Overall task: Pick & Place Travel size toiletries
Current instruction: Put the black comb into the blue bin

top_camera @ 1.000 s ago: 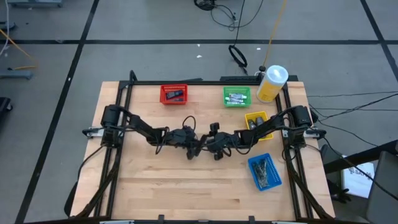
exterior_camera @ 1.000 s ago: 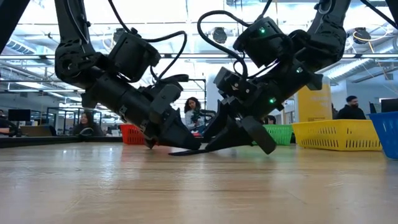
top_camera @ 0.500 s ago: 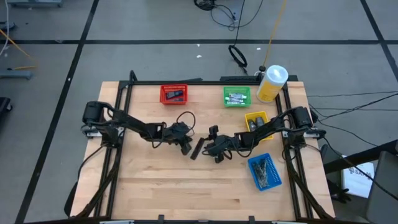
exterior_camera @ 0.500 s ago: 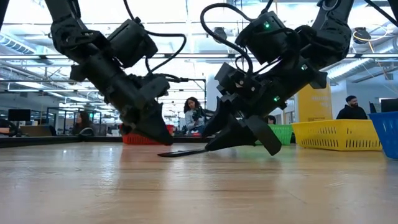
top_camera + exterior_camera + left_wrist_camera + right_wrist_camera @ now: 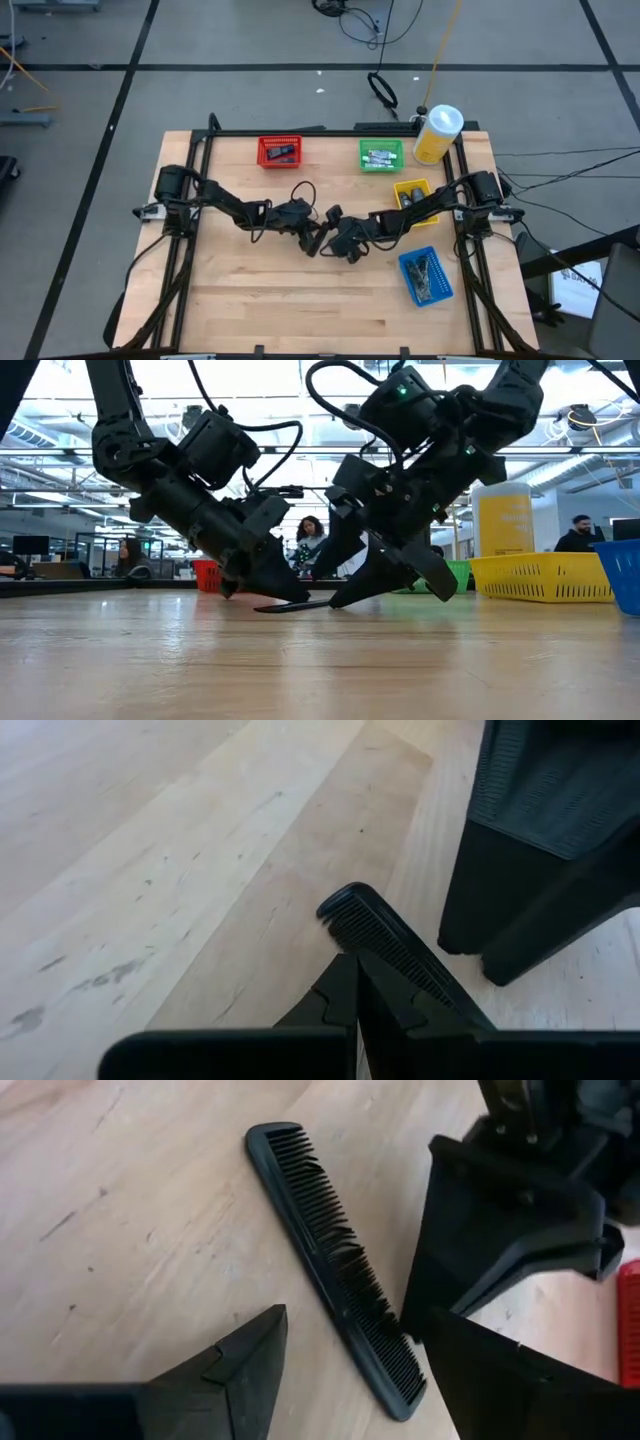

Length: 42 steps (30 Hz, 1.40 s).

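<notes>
**A:** Where do we stand? Our four bins already hold small items: the red bin, green bin, yellow bin and blue bin.

**B:** We judge most sorting done. One black comb lies flat on the table, well left of the yellow bin.

**A:** And our grippers?

**B:** The left gripper, fingers pressed together, touches the comb's end. The right gripper straddles it, fingers apart, nothing clamped yet.
</notes>
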Motion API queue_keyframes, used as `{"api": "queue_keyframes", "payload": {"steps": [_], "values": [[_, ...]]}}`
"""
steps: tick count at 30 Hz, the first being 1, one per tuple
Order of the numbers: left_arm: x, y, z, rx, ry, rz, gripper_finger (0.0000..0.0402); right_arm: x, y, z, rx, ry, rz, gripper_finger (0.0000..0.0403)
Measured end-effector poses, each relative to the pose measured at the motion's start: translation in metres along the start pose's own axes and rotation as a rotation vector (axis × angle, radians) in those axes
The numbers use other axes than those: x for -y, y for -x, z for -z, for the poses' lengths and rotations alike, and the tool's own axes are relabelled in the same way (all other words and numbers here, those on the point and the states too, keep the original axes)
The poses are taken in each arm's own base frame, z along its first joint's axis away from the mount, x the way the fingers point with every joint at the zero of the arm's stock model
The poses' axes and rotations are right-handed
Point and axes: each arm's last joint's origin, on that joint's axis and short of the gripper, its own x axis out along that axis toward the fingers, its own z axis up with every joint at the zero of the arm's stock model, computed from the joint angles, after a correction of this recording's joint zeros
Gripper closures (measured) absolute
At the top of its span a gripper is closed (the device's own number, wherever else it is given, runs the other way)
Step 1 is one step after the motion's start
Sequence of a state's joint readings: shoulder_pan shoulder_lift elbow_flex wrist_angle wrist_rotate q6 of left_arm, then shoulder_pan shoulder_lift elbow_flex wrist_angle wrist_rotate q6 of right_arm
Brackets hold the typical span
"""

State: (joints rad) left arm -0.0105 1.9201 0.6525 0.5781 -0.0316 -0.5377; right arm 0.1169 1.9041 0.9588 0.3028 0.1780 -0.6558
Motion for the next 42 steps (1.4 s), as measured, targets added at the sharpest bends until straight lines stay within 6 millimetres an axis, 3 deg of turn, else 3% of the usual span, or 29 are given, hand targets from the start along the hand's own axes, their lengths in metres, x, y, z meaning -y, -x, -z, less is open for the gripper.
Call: {"api": "queue_keyframes", "payload": {"steps": [6, 24, 30, 37, 42], "values": [[-0.001, -0.006, 0.006, -0.009, -0.028, 0.002, 0.0400, 0.003, -0.002, 0.003, -0.003, 0.077, 0.008, 0.0184], [0.006, -0.008, 0.012, 0.007, -0.087, 0.033, 0.0401, 0.013, -0.003, -0.001, 0.016, 0.080, 0.154, 0.0190], [0.007, -0.008, 0.012, 0.005, -0.098, 0.041, 0.0401, 0.009, -0.004, 0.003, 0.012, 0.046, 0.067, 0.0191], [0.007, -0.008, 0.012, 0.011, -0.106, 0.040, 0.0400, 0.015, -0.006, 0.012, 0.039, -0.112, -0.042, 0.0208], [0.010, -0.003, 0.006, 0.028, -0.121, 0.041, 0.0400, 0.021, 0.007, 0.008, 0.057, -0.187, -0.075, 0.0210]]}}
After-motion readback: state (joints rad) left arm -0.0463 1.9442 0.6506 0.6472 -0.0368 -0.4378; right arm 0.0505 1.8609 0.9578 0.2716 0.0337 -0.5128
